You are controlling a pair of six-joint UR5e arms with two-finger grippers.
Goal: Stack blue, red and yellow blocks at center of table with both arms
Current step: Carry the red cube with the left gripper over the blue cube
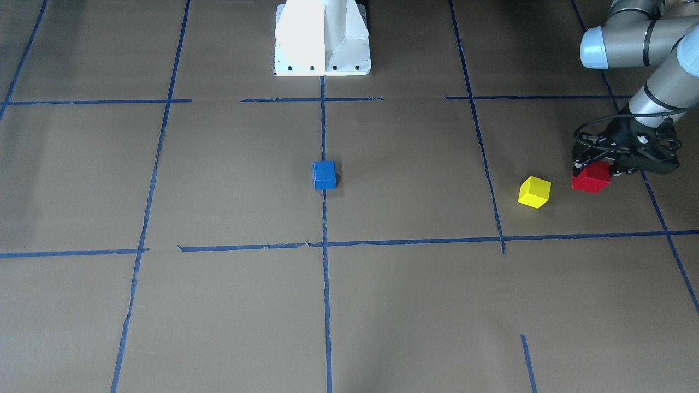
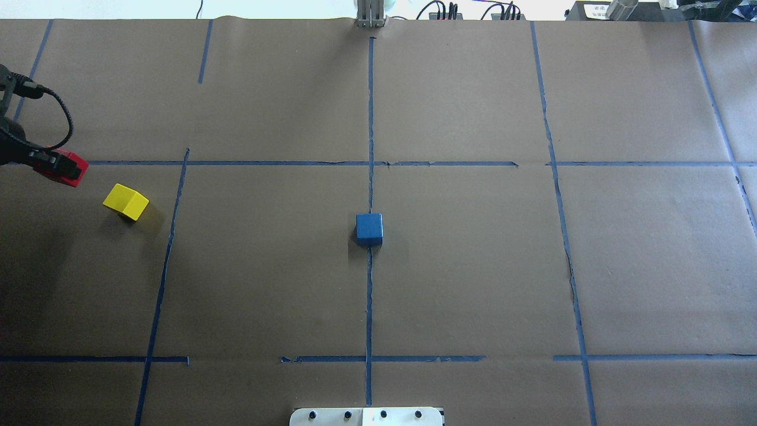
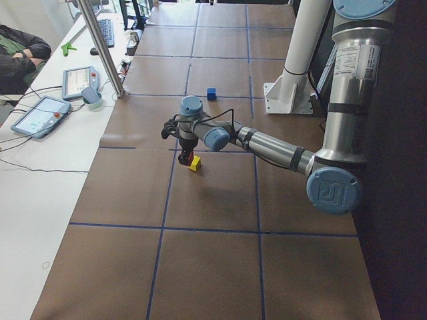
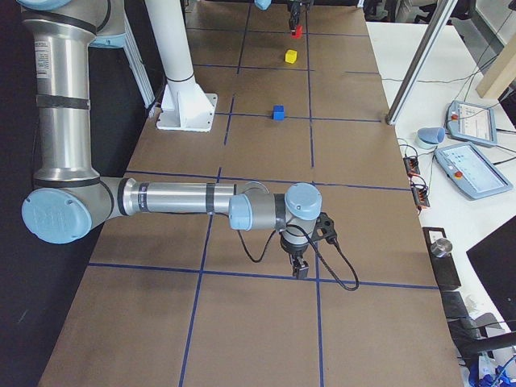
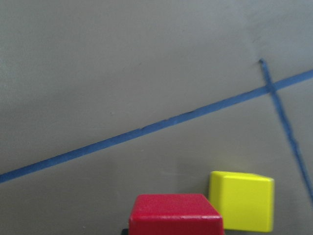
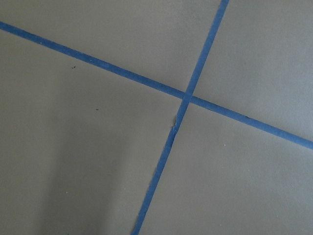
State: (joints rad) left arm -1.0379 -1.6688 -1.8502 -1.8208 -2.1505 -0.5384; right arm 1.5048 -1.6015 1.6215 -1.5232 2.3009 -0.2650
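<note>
My left gripper (image 1: 596, 168) is shut on the red block (image 1: 591, 179) at the table's far left end, well above the paper; it also shows in the overhead view (image 2: 54, 165). The yellow block (image 1: 534, 192) lies tilted just beside the red block (image 5: 176, 215), toward the centre. The blue block (image 2: 369, 229) sits alone on the centre tape line. My right gripper (image 4: 299, 270) shows only in the exterior right view, well above the table's right end; I cannot tell if it is open or shut.
The robot's white base (image 1: 322, 38) stands at the table's robot-side edge. Blue tape lines (image 2: 370, 118) divide the brown paper into squares. Tablets and cables (image 4: 468, 145) lie on the side benches beyond the paper.
</note>
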